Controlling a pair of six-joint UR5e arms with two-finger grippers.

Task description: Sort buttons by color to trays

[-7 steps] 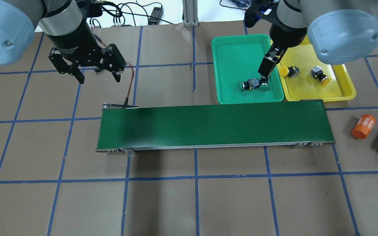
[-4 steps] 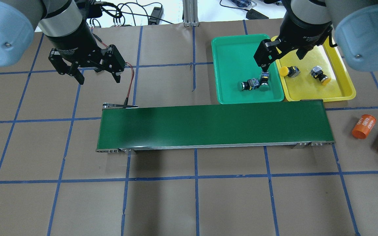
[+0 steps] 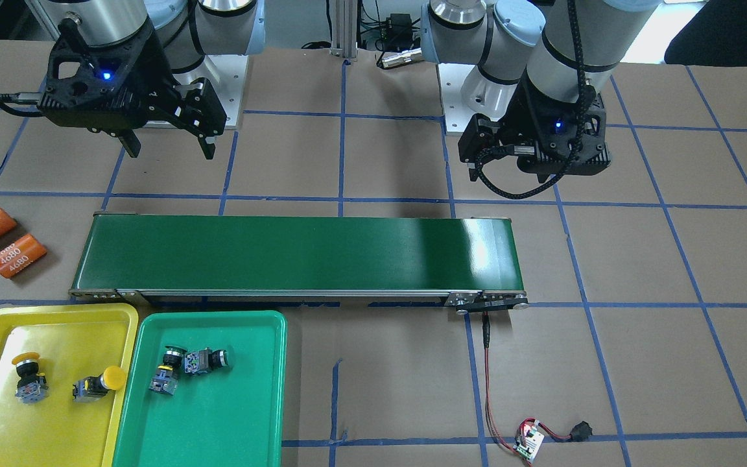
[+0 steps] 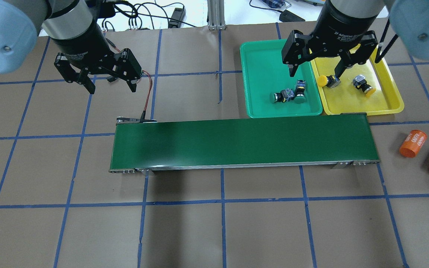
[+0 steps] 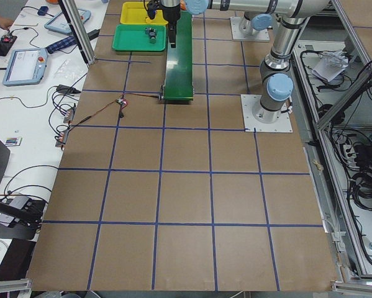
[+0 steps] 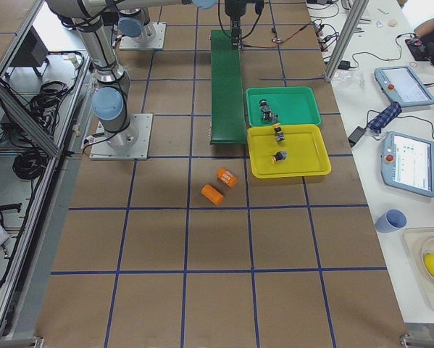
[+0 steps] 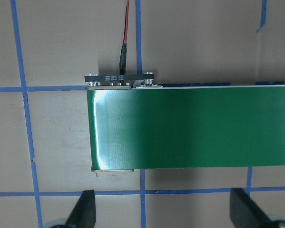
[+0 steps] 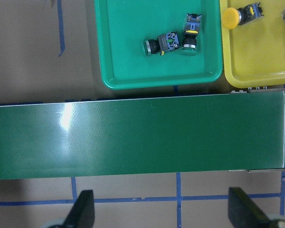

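Buttons lie sorted at the far right of the bench, beyond the long conveyor belt. In the green tray the left green button lies on its side with its cap pointing left. The right green button touches it, cap toward the belt, and both sit in the tray's near right part. The yellow tray stands just beside the green one on its right. It holds the left yellow button and the right yellow button, apart from each other. The right tool hangs high above the bench, fingers spread wide with nothing between them, touching neither tray; its wrist view looks down on the belt with the trays beyond. The left tool hangs high near the belt's left end, also spread wide and empty. Two orange cylinders lie right of the belt. A small circuit board with red and black wires sits on the far side, toward the left.
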